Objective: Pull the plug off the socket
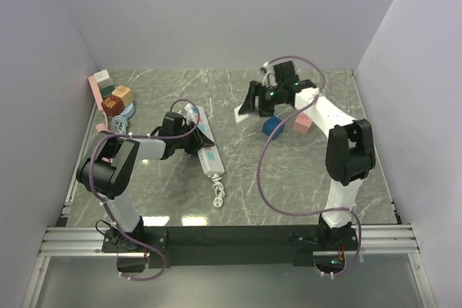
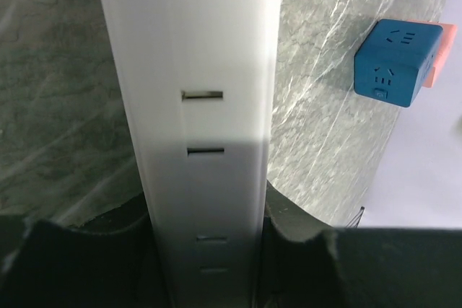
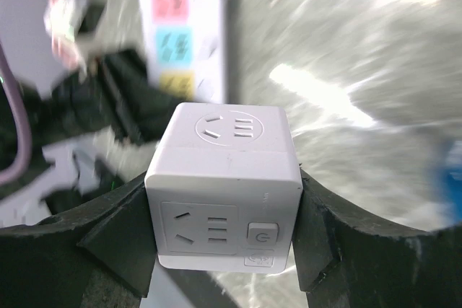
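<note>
The socket, a long white power strip [image 1: 208, 151] with pastel outlet panels, lies left of centre on the table. My left gripper [image 1: 189, 135] is shut on it. In the left wrist view the strip's white side [image 2: 198, 120] runs up between the fingers of my left gripper [image 2: 206, 250]. My right gripper [image 1: 249, 104] is shut on a white cube plug [image 1: 242, 114] and holds it to the right of the strip, apart from it. In the right wrist view the cube [image 3: 225, 185] sits in my right gripper [image 3: 225, 243], with the strip's panels [image 3: 173, 27] beyond.
A blue cube adapter [image 1: 273, 125] and a pink one [image 1: 302, 124] lie right of centre; the blue one also shows in the left wrist view [image 2: 395, 60]. Coloured blocks [image 1: 112, 95] sit at the back left. The strip's bundled cord [image 1: 219, 192] lies near the front.
</note>
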Controlling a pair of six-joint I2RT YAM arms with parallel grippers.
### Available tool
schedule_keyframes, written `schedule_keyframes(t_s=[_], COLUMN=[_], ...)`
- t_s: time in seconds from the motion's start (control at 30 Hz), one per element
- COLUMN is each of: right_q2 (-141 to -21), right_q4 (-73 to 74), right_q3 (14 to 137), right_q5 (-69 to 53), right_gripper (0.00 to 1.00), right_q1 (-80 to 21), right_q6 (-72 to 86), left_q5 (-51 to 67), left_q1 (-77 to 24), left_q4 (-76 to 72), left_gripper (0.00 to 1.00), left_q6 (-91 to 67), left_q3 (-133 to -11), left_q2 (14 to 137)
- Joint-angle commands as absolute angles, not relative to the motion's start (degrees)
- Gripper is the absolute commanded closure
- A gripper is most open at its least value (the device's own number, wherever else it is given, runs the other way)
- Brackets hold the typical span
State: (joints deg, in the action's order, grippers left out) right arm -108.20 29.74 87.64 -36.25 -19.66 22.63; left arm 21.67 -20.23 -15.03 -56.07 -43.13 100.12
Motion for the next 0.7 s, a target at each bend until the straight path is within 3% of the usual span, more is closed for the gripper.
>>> schedule_keyframes(t_s=[0.0, 0.1, 0.2, 0.4, 0.67], right_q2=[-104.68, -106.08, -111.24, -119.79, -121.55], right_q4=[33.91, 38.05, 43.31, 48.43, 48.6], right_q3=[94.29, 97.72, 102.63, 111.17, 108.03], right_q5=[-26.61, -9.58, -0.39, 5.0, 10.02], right_gripper=[1.0, 1.0, 1.0, 1.0, 1.0], right_q1=[-18.2, -15.39, -12.67, -10.55, -9.93], right_q6=[20.57, 24.68, 26.97, 29.09, 30.5], left_q5=[19.25, 19.69, 20.39, 20.66, 22.32], left_q1=[-20.13, -20.13, -20.13, -20.04, -16.0], left_q4=[-12.65, -12.66, -13.62, -12.49, -5.29], left_gripper=[0.99, 0.99, 0.99, 1.0, 0.99], left_q6=[-51.94, -52.21, -52.91, -52.47, -47.12], left_q3=[-44.12, -44.74, -44.74, -46.31, -57.55], left_q2=[101.6, 101.51, 101.25, 100.46, 102.29])
